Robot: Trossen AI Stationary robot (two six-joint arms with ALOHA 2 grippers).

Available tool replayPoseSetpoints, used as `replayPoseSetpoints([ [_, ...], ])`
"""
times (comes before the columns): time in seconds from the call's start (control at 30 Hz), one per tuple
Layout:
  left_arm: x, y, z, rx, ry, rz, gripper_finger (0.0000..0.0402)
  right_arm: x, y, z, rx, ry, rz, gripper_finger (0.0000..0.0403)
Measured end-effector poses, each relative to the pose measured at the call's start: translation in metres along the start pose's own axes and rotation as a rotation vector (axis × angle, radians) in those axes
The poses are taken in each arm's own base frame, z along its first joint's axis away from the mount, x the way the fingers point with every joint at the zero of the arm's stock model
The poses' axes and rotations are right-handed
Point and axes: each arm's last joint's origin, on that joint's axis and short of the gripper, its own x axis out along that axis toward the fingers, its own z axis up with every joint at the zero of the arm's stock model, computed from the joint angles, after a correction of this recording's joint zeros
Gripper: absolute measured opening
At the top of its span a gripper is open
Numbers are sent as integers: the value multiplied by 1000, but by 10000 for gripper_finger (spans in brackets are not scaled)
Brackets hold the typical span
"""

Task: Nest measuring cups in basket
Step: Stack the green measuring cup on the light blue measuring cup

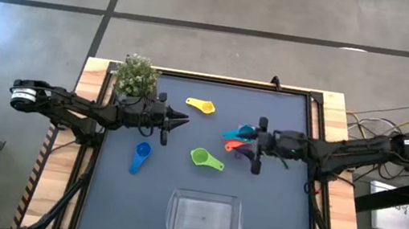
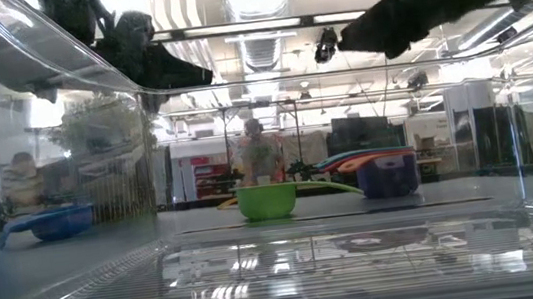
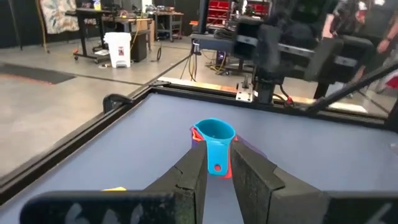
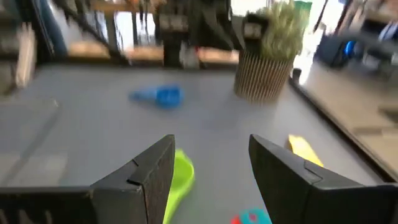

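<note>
Six cups show on the dark mat: yellow [image 1: 202,106], green [image 1: 204,159], blue [image 1: 140,154], and teal [image 1: 244,132], orange [image 1: 233,145] and purple [image 1: 241,155] in a cluster. In the left wrist view the teal cup [image 3: 215,135] stands on a red one [image 3: 196,134]. The clear basket [image 1: 204,216] lies at the near edge, holding no cup. My left gripper [image 1: 184,120] hovers mid-table, pointing at the cluster, fingers [image 3: 189,169] narrowly apart. My right gripper [image 1: 258,145] hangs half open over the cluster; past its fingers [image 4: 149,168] lies the green cup [image 4: 180,177].
A small potted plant [image 1: 137,77] stands at the far left corner, just behind my left arm. A raised dark frame [image 1: 315,107] rims the mat. In the low view the basket's clear wall [image 2: 5,149] fills the foreground. A person [image 2: 259,150] stands far back in the room.
</note>
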Motion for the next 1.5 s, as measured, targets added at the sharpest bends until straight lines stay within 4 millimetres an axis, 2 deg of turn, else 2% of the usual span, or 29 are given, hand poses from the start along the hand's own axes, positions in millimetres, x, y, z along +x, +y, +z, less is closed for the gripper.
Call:
replayPoseSetpoints([
  [0.13, 0, 0, 0, -50, 1, 4, 54, -9, 7, -23, -3, -94, 25, 194],
  [0.3, 6, 1, -9, -50, 35, 7, 54, -16, 7, -45, 10, -85, 24, 194],
  [0.4, 13, 0, -12, -51, 44, 8, 54, -18, 6, -46, -5, -102, 7, 194],
  [0.57, 38, -1, -11, -31, 83, 6, 54, -18, 6, -46, -47, -93, 5, 194],
  [0.67, 56, -3, -11, 20, 184, -57, 54, -18, 6, -46, -72, -95, 3, 194],
  [0.8, 77, -8, -7, 59, 411, -171, 54, -18, 6, -45, -99, -98, -1, 194],
  [0.9, 87, -11, -2, 94, 583, -204, 54, -18, 6, -46, -108, -96, -3, 194],
  [0.97, 92, -12, -1, 119, 621, -214, 54, -18, 6, -46, -111, -94, -4, 194],
  [1.13, 94, -13, -8, 111, 640, -241, 54, -18, 5, -46, -108, -91, -12, 194],
  [1.5, 79, -14, -37, -52, 636, -228, 54, -19, 4, -49, -102, -77, -32, 194],
])
